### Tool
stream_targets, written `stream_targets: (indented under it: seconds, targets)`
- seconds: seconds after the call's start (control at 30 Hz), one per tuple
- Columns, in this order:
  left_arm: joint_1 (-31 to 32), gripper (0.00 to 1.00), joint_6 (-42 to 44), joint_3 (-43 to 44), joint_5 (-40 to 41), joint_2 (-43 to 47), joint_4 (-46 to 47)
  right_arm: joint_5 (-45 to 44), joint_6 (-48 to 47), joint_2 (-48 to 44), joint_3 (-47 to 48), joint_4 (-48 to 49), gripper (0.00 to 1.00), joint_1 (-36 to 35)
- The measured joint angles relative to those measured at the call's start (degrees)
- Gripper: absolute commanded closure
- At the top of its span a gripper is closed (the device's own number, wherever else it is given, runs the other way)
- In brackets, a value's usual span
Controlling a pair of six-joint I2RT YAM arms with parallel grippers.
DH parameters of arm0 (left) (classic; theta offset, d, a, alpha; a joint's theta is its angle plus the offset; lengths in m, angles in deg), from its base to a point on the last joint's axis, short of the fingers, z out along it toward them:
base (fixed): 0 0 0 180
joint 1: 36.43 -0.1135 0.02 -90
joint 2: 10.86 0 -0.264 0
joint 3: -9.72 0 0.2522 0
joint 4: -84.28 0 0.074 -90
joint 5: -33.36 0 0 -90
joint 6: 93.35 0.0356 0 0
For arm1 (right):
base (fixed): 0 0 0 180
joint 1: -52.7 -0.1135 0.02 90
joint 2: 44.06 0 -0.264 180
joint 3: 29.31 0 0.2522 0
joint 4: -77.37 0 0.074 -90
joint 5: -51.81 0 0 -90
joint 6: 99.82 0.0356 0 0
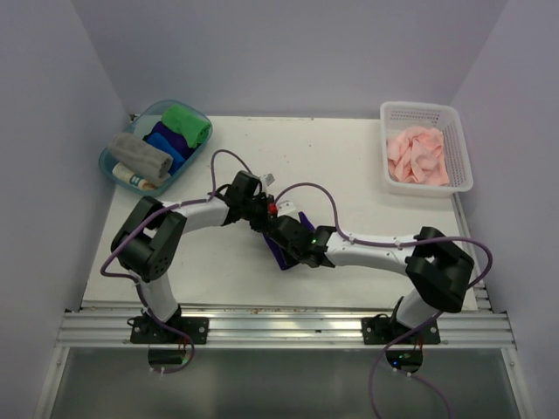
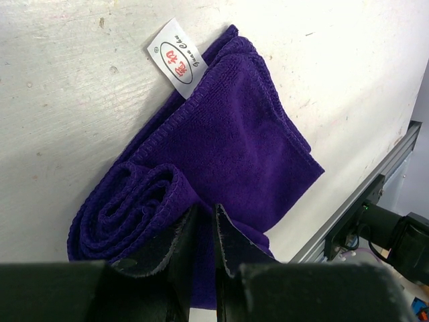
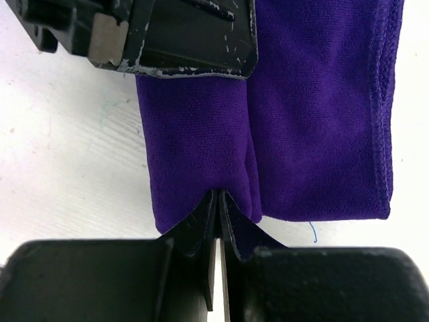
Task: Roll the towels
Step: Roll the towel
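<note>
The dark purple towel [image 1: 280, 256] lies at the table's middle, mostly hidden under both wrists. In the left wrist view the purple towel [image 2: 231, 144] is partly rolled at its left end, with a white label [image 2: 175, 58] at its far edge. My left gripper [image 2: 206, 211] [image 1: 262, 211] is shut on a layer beside the roll. In the right wrist view the purple towel [image 3: 201, 134] lies on the table under my right gripper [image 3: 219, 194] [image 1: 286, 237], which is shut on its folded near end. A grey towel [image 1: 140, 157] lies rolled in the blue bin. Pink towels [image 1: 417, 155] fill the white basket.
The blue bin [image 1: 111, 167] at the back left also holds blue [image 1: 166, 140] and green [image 1: 188, 125] rolls. The white basket [image 1: 461, 148] stands at the back right. The left gripper's body [image 3: 174, 33] sits close above the cloth. A metal rail [image 1: 279, 327] runs along the near edge.
</note>
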Motion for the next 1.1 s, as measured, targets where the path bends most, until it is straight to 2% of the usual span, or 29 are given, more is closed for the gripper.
stream_targets:
  seconds: [0.27,0.47,0.57,0.83,1.0,1.1]
  targets:
    - [0.0,0.80,0.1,0.5,-0.2,-0.3,-0.3,-0.4,-0.5,-2.6,-0.2,-0.8,0.88,0.0]
    - [0.0,0.80,0.3,0.9,-0.2,-0.4,-1.2,-0.7,-2.8,-5.1,1.7,-3.5,0.71,-0.1]
    - [0.0,0.80,0.3,1.0,-0.2,-0.4,-1.5,-1.1,-4.4,-4.9,3.3,-3.8,0.67,-0.6]
    - [0.0,0.80,0.3,1.1,-0.1,-0.4,-1.6,-3.5,-7.9,-1.5,7.0,-3.8,0.58,-5.0]
    - [0.0,0.80,0.3,1.1,-0.2,-0.4,-1.6,-4.5,-9.3,2.1,8.3,-3.6,0.56,-5.6]
    - [0.0,0.80,0.4,1.1,-0.1,-0.4,-1.6,-5.9,-9.9,4.5,8.3,-3.4,0.50,-5.6]
